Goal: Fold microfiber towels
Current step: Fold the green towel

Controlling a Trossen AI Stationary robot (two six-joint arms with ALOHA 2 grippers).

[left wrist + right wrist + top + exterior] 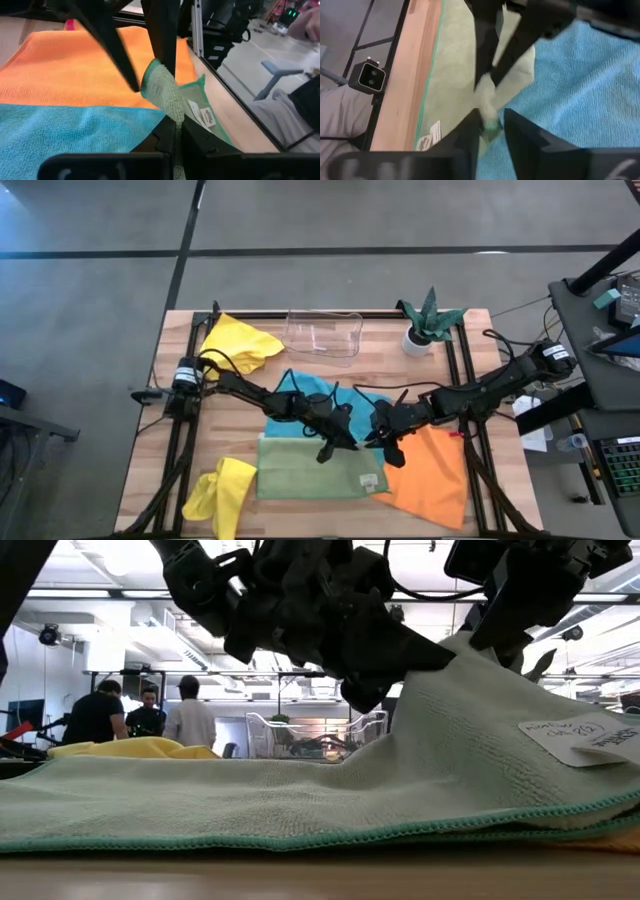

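The green towel (318,468), spread along the counter's near edge with its long axis left to right, is pinched at its raised far right corner by the left fingers (172,142), clamped together, the right fingers (492,131) slightly apart around the same corner

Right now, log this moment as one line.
left gripper: shut on green towel corner | right gripper: open at same corner | step: fold underway
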